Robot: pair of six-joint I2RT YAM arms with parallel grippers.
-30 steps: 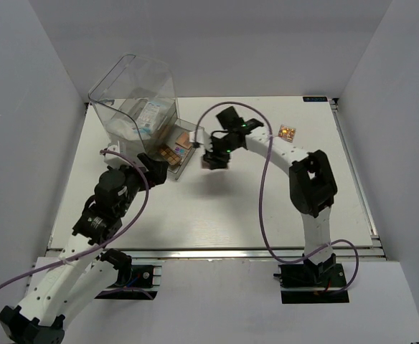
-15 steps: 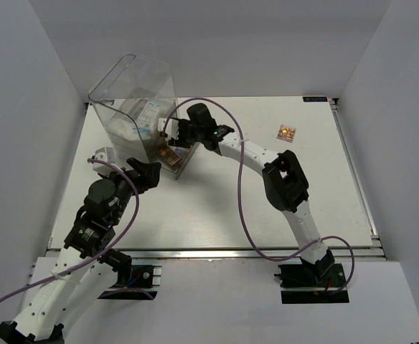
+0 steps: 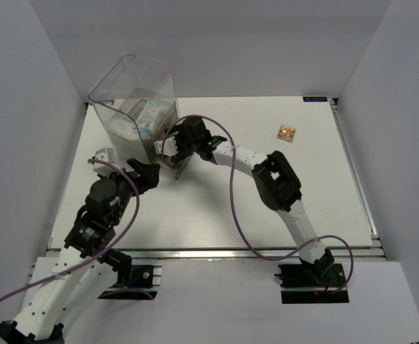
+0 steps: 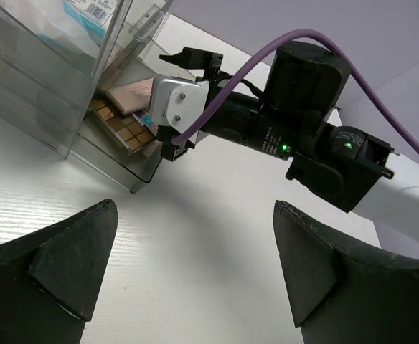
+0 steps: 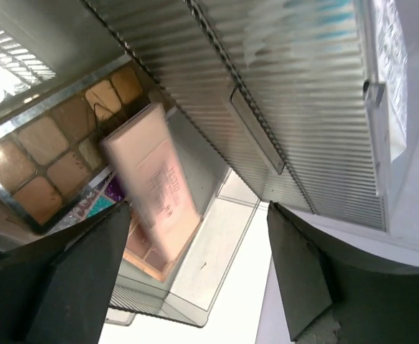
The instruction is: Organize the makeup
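My right gripper (image 3: 168,148) is open over the pulled-out bottom drawer (image 3: 175,163) of the clear drawer box (image 3: 130,100). In the right wrist view a flat pink-tan case (image 5: 156,193) shows blurred between and beyond the open gripper (image 5: 199,211), free of the fingers, over eyeshadow palettes (image 5: 48,154) in the drawer. The left wrist view shows the palettes (image 4: 123,130) and a pink item (image 4: 134,93) under the right gripper (image 4: 177,107). White packets (image 3: 148,115) lie in the upper drawer. One palette (image 3: 287,132) lies on the table at right. My left gripper (image 3: 150,172) is open and empty (image 4: 195,208).
The drawer box stands at the table's back left, its drawer sticking out toward the middle. The right arm's purple cable (image 3: 234,208) loops over the table. White walls close in on the table's left, back and right sides.
My right gripper has swung left from mid-table to over the open drawer, and the flat pink-tan case now shows loose below its open jaws. The left arm shifted slightly.
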